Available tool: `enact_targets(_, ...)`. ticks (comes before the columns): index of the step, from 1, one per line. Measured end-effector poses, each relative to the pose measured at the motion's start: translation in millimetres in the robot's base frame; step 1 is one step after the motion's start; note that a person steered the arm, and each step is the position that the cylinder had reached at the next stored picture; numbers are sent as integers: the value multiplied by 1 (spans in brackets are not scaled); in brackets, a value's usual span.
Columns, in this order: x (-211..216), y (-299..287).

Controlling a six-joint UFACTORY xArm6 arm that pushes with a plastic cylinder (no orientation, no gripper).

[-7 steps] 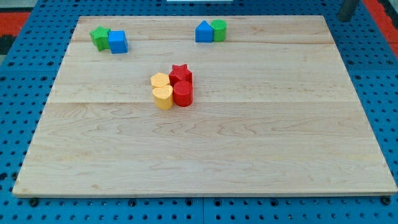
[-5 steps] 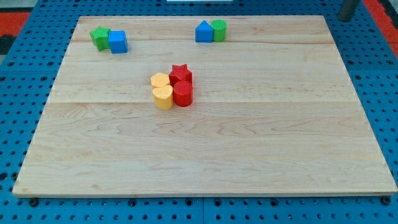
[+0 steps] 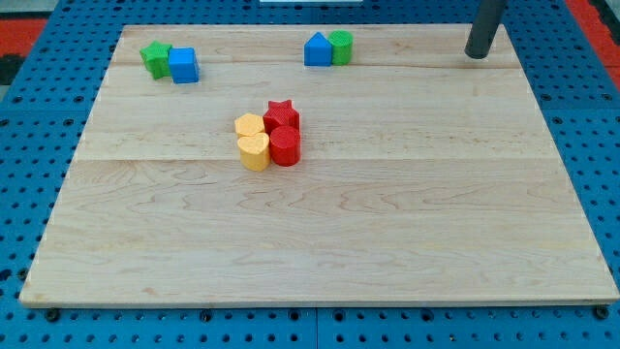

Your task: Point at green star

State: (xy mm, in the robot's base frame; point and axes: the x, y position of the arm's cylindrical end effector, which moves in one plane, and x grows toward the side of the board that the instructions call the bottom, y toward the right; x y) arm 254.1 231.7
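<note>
The green star point(image 3: 153, 57) sits at the board's top left, touching a blue cube point(image 3: 182, 65) on its right. My tip point(image 3: 476, 55) is at the board's top right, far to the right of the green star. The dark rod rises from it out of the view's top. The tip touches no block.
A blue house-shaped block point(image 3: 317, 49) and a green cylinder point(image 3: 341, 47) touch each other at the top middle. A red star point(image 3: 281, 115), a red cylinder point(image 3: 285, 146), a yellow hexagon point(image 3: 250, 126) and a yellow heart point(image 3: 254, 152) cluster near the middle of the wooden board point(image 3: 320, 242).
My tip has moved left and down from the view's top right corner onto the board's top right area. No block has moved.
</note>
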Motion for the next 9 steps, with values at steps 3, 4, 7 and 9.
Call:
enact_targets(3,27,-63)
enact_targets(4,26,-76)
enact_targets(7,-59,-180)
enact_targets(9,-45,-397)
